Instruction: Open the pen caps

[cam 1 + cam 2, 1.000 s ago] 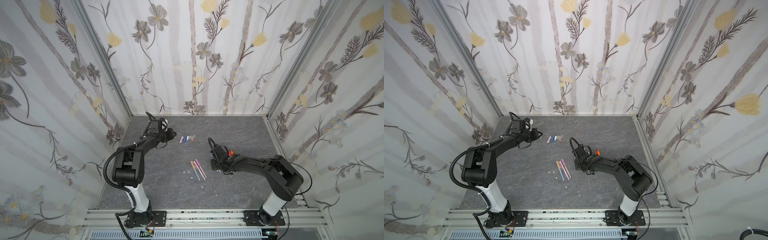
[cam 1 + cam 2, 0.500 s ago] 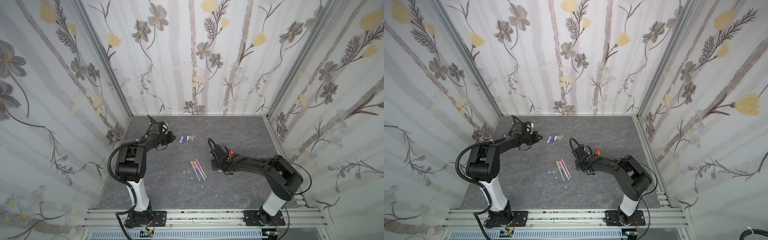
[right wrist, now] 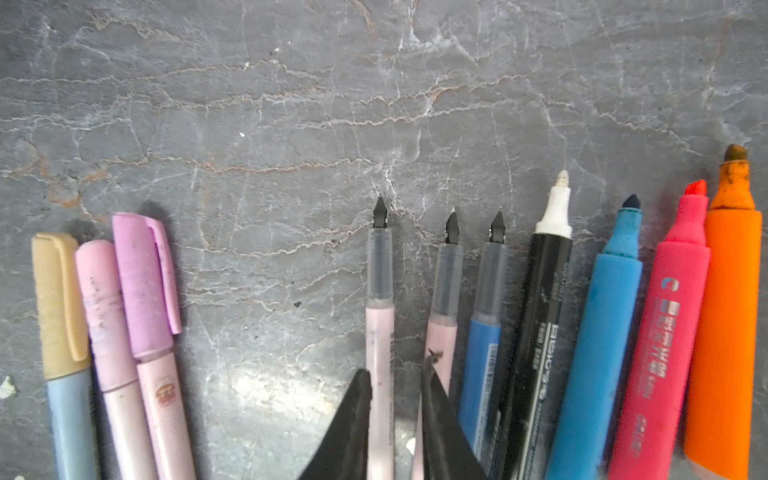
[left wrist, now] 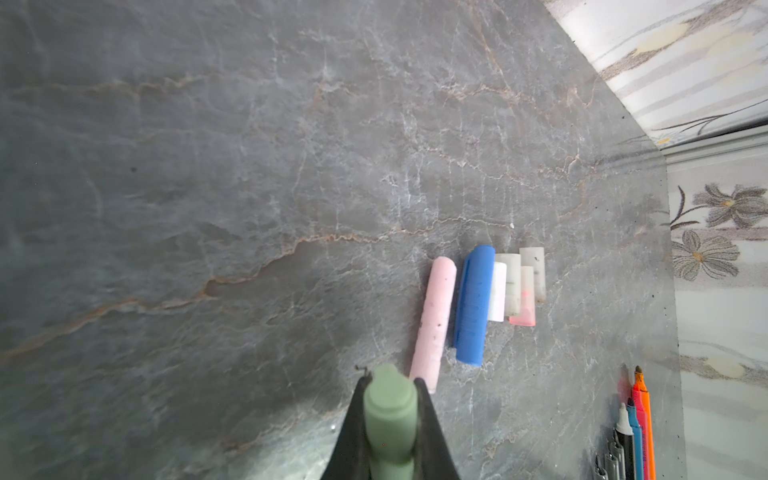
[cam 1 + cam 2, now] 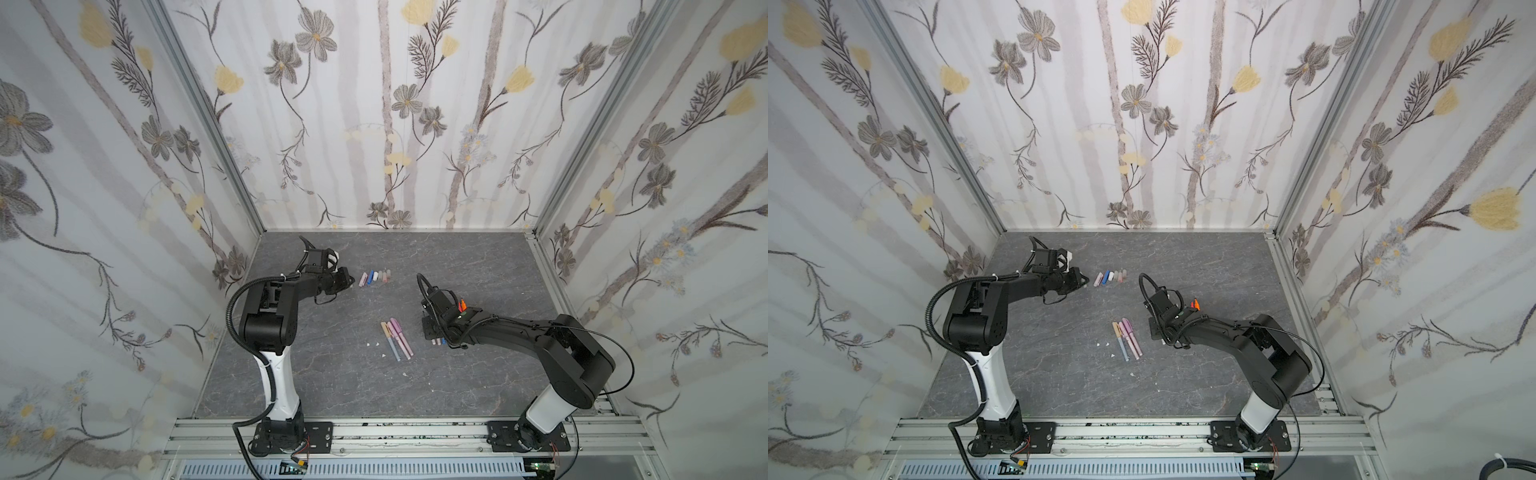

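Note:
My left gripper (image 4: 390, 384) is shut on a green pen cap (image 4: 390, 415), just short of a row of loose pen caps (image 5: 376, 277) led by a pink cap (image 4: 434, 320) and a blue cap (image 4: 473, 303). My right gripper (image 3: 395, 390) stands slightly open around a pale pink uncapped pen (image 3: 380, 316) lying on the table, with a gap at one finger. Beside it lie several more uncapped pens, among them a black marker (image 3: 540, 324) and an orange marker (image 3: 727, 311). Three pens keep their caps: yellow (image 3: 58, 303), pink (image 3: 104, 307), purple (image 3: 145, 282).
In both top views the three capped pens (image 5: 397, 338) (image 5: 1127, 338) lie mid-table between the arms. Small white specks (image 5: 376, 344) dot the grey stone-pattern table (image 5: 332, 374). Flowered walls (image 5: 395, 124) close in the back and both sides.
The right gripper's jaws have parted a little from the pale pink pen. The left arm's elbow has shifted slightly while its gripper stays by the cap row, still holding the green cap.

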Tool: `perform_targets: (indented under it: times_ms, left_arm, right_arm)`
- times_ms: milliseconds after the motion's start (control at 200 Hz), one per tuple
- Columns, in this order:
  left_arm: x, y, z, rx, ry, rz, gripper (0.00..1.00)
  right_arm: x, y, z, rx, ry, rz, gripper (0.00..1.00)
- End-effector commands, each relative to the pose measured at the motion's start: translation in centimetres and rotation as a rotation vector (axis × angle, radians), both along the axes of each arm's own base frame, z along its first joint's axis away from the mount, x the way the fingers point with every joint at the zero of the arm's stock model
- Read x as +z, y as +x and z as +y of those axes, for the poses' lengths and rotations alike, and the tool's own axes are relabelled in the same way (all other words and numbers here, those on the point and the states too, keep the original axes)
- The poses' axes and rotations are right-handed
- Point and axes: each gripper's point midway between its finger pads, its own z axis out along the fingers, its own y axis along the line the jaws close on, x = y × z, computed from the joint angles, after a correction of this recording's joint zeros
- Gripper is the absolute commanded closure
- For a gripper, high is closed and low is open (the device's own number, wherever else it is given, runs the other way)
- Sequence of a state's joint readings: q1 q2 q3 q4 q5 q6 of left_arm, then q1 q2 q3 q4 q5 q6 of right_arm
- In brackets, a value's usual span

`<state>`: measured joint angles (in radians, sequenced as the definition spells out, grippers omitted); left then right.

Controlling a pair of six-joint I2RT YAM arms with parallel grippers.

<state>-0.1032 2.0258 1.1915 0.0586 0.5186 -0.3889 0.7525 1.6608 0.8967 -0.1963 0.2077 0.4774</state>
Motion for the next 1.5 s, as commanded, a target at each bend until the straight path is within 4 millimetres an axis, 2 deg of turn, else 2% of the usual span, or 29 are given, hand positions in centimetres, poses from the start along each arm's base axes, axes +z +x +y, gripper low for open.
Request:
perform_targets:
  times_ms: [0, 165, 480, 649, 739, 894, 934, 1079, 1304, 1499]
  left_arm:
    - [0.0, 0.6, -0.5, -0.02, -0.019, -0.029, 0.97]
    - [-0.8, 0.4, -0.9, -0.033, -0.023, -0.015, 0.93]
    - [-1.2, 0.9, -1.1, -0.033, -0.023, -0.011, 0.75]
    - [-1.1, 1.0, -1.1, -0.031, -0.025, -0.011, 0.71]
    - [-0.9, 1.0, -1.2, -0.032, -0.029, -0.013, 0.7]
    - [1.0, 1.0, -1.5, -0.03, -0.068, -0.044, 0.69]
    - [1.9, 1.0, -1.6, -0.029, -0.081, -0.06, 0.69]
    - [5.2, 0.7, -1.7, -0.029, -0.113, -0.111, 0.68]
    - [8.7, -0.8, -1.6, -0.024, -0.145, -0.165, 0.67]
    - [9.7, -2.1, -1.7, -0.025, -0.173, -0.182, 0.67]
  right_arm:
    - [1.0, 0.4, 0.4, 0.001, 0.022, -0.027, 0.77]
    - [1.5, 0.5, 0.4, 0.0, 0.033, -0.039, 0.77]
    - [1.7, 0.2, 0.7, 0.007, 0.036, -0.039, 0.77]
    - [1.9, 0.2, 0.9, 0.014, 0.041, -0.043, 0.77]
    - [2.3, 0.0, 1.6, 0.037, 0.06, -0.05, 0.76]
    - [2.7, -0.5, 4.3, 0.1, 0.117, -0.05, 0.75]
    - [2.7, -1.6, 6.0, 0.148, 0.13, -0.044, 0.74]
    - [1.9, -2.4, 8.1, 0.196, 0.127, -0.024, 0.74]
    - [1.0, -3.0, 9.4, 0.224, 0.114, -0.003, 0.75]
    - [-0.2, -3.2, 9.3, 0.23, 0.087, 0.026, 0.75]
